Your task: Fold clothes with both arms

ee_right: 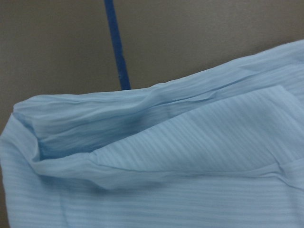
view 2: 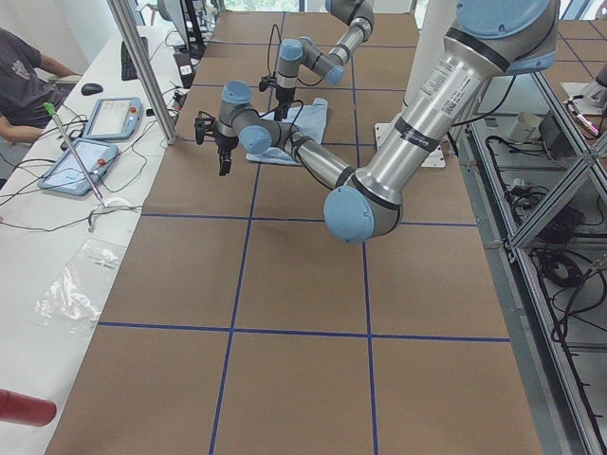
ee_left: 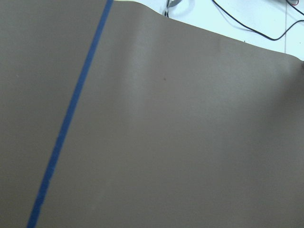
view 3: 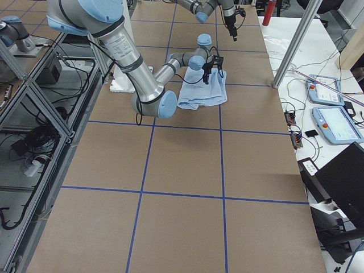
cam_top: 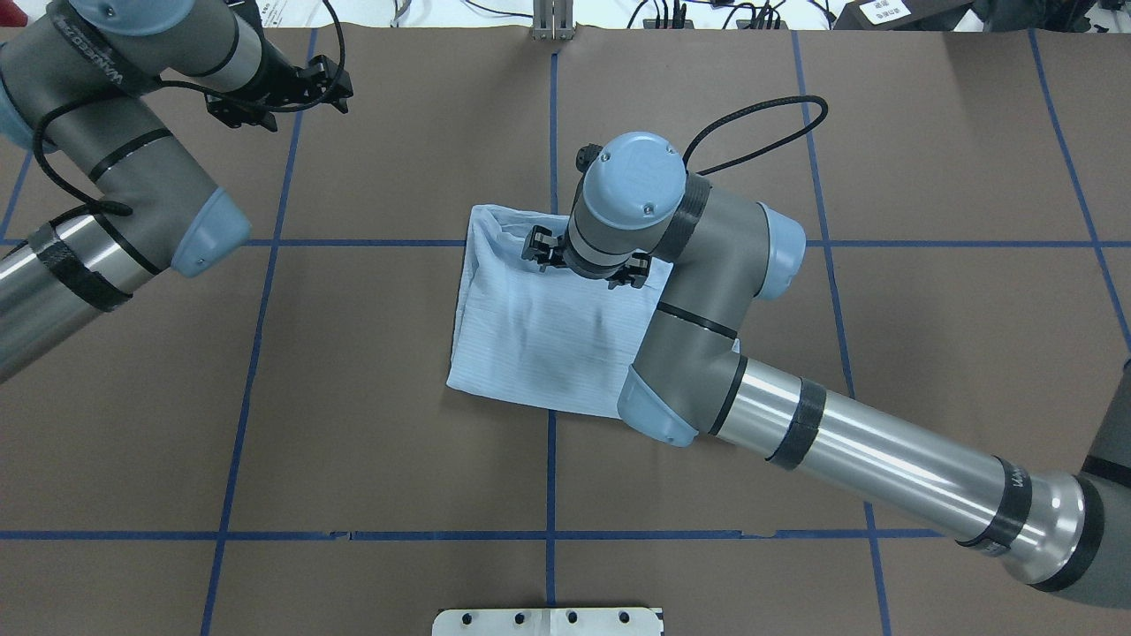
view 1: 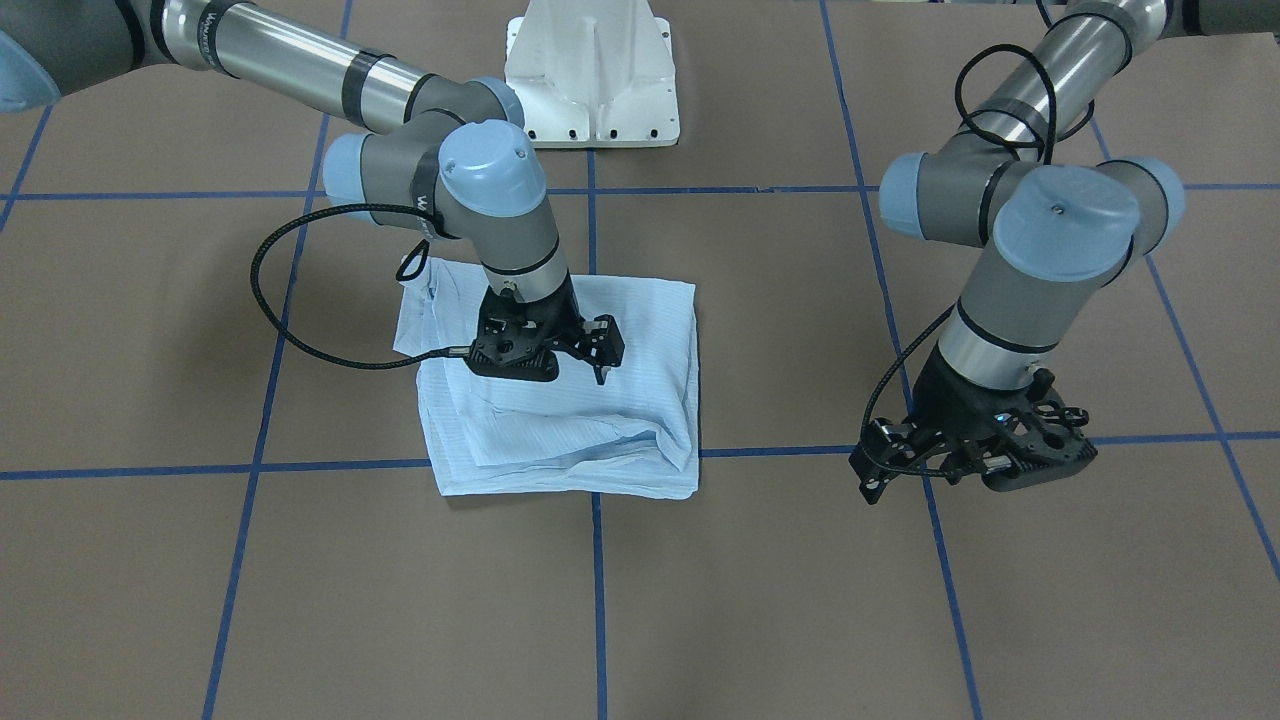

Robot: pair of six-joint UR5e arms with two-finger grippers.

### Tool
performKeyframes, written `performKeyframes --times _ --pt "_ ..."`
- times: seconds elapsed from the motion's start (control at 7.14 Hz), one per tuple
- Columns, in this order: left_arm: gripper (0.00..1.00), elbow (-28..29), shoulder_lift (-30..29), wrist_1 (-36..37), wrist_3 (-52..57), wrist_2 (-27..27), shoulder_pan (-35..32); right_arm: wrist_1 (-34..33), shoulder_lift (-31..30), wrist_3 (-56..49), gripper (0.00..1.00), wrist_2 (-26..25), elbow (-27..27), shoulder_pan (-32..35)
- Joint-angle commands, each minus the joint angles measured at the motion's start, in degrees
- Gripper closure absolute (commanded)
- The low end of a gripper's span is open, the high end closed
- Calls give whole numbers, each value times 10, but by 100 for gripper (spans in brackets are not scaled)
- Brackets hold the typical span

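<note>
The pale-blue striped shirt (view 1: 560, 430) lies folded into a rough square at the table's middle, also in the overhead view (cam_top: 539, 336) and filling the right wrist view (ee_right: 190, 156). My right gripper (view 1: 585, 365) hangs just above the shirt's top layer, pointing down, open and empty; it shows in the overhead view (cam_top: 585, 261) over the shirt's far edge. My left gripper (view 1: 965, 470) hovers over bare table well off to the shirt's side, open and empty, at the far left in the overhead view (cam_top: 278, 93). The left wrist view shows mostly table.
The white pedestal base (view 1: 592, 80) stands at the robot's side of the table. Blue tape lines (cam_top: 552, 442) grid the brown table top. A side bench with tablets (view 2: 109, 118) and a seated person (view 2: 19, 76) runs along the far edge.
</note>
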Motion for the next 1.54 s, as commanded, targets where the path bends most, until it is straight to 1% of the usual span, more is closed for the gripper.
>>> performKeyframes --times 0.0,0.14,0.28,0.56,0.7,1.12,1.4 --pt "0 -3 7 0 9 -2 -9 -9 72 -54 0 -27 -99 -11" --pt "0 -3 12 0 9 -2 -10 -9 80 -82 0 -42 -122 -11" --pt "0 -3 13 0 9 -2 -11 -9 87 -86 0 -47 -137 -10" --pt "0 -3 15 -1 9 -2 -11 -3 136 -107 0 -86 -205 -9" --pt "0 -3 16 -1 8 -2 -11 0 139 -117 0 -98 -225 2" --pt "0 -3 20 -1 7 -3 -10 1 164 -142 0 -103 -260 26" --pt "0 -3 21 -5 9 -3 -10 0 176 -162 0 -97 -252 48"
